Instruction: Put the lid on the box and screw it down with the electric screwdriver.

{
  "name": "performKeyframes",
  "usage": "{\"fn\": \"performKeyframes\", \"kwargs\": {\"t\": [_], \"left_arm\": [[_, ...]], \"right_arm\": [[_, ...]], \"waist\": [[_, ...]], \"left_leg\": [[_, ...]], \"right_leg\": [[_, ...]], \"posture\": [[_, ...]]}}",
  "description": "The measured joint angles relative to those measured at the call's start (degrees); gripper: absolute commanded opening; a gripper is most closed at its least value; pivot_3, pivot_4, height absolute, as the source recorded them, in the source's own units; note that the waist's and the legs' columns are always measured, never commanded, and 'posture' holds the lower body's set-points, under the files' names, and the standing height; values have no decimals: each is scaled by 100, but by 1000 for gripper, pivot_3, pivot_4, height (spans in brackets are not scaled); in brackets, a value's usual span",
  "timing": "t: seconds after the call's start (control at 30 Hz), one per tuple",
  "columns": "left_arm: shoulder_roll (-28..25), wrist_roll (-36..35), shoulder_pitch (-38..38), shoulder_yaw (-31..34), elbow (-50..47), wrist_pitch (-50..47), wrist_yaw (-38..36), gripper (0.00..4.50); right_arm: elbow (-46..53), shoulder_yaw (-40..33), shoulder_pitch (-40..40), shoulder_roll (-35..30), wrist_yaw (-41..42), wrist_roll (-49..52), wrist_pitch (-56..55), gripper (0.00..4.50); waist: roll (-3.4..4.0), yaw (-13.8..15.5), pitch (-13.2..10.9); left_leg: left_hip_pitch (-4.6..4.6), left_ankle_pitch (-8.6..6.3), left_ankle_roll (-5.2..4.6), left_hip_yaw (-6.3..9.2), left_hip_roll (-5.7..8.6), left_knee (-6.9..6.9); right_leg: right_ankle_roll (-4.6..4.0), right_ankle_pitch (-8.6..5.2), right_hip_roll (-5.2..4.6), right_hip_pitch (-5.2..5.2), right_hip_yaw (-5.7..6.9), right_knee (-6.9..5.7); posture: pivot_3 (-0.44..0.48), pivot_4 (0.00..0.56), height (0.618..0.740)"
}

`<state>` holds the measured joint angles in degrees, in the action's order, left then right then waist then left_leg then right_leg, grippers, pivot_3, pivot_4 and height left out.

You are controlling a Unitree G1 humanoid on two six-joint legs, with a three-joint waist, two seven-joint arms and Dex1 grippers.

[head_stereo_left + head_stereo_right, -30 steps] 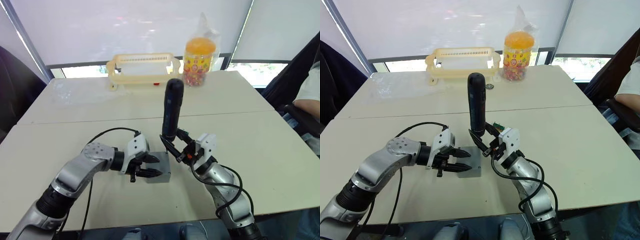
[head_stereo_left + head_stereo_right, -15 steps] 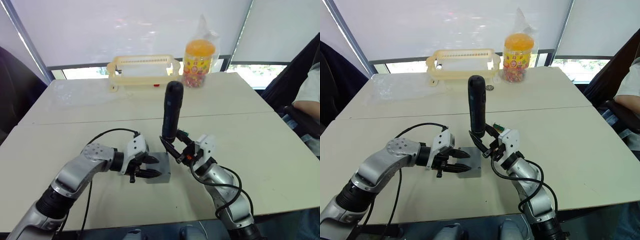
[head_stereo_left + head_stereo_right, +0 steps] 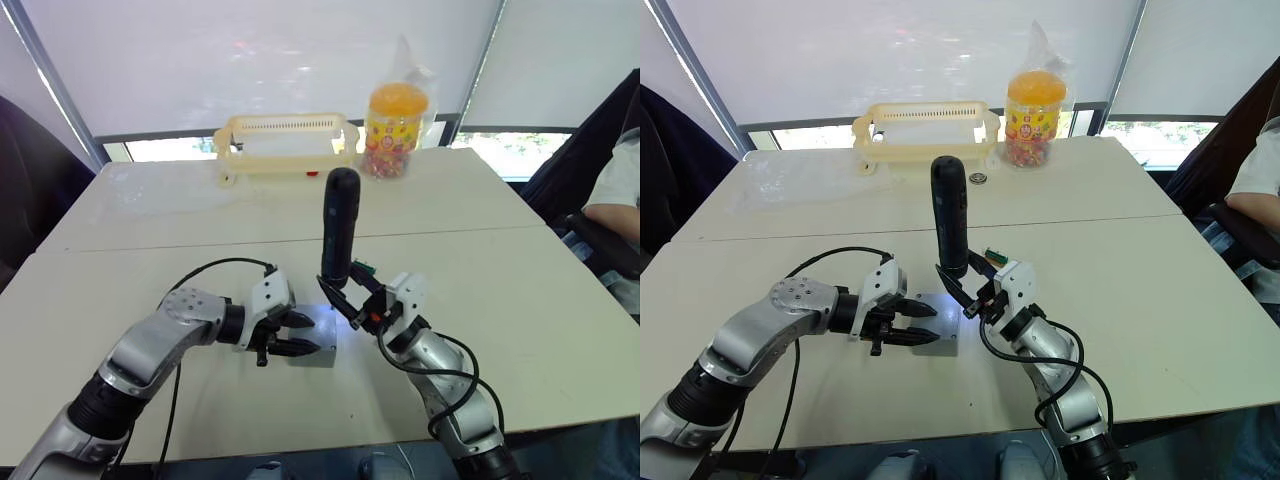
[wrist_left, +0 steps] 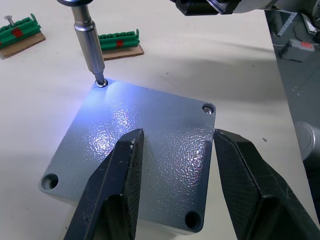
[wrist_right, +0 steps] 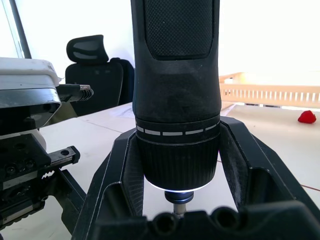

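The grey lid (image 4: 170, 150) lies flat on the grey box (image 3: 312, 356) at the front middle of the table. My right gripper (image 3: 345, 300) is shut on the electric screwdriver (image 3: 340, 225), which stands upright. Its metal bit (image 4: 89, 37) rests on a screw at one far corner of the lid, and its light glows on the lid. A screw head (image 4: 207, 107) sits in the neighbouring corner. My left gripper (image 4: 177, 135) is open just above the lid, reaching in from the box's left side, its fingers (image 4: 125, 165) spread over the top.
A cream slotted basket (image 3: 285, 140) and a jar of sweets in a clear bag (image 3: 397, 115) stand at the table's far edge. Two green blocks (image 4: 117, 42) lie just beyond the box. A person (image 3: 615, 200) sits at the right.
The screwdriver has moved down a little with my right gripper. A bluish-white light now shines on the lid. My left gripper holds its place.
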<state>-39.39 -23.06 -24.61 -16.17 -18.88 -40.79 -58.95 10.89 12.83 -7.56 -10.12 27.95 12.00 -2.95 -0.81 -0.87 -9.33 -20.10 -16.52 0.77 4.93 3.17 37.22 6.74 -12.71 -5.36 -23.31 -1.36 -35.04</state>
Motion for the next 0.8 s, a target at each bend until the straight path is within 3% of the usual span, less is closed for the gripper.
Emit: {"fn": "performKeyframes", "kwargs": {"t": [0.8], "left_arm": [[5, -21, 38, 9, -23, -9, 41, 2207]], "right_arm": [[-12, 1, 9, -11, 23, -72, -4, 1727]], "waist": [[0, 4, 0]], "left_leg": [[-5, -1, 1, 5, -1, -5]], "right_leg": [[0, -5, -4, -3, 2, 7]], "posture": [[0, 150, 740]]}}
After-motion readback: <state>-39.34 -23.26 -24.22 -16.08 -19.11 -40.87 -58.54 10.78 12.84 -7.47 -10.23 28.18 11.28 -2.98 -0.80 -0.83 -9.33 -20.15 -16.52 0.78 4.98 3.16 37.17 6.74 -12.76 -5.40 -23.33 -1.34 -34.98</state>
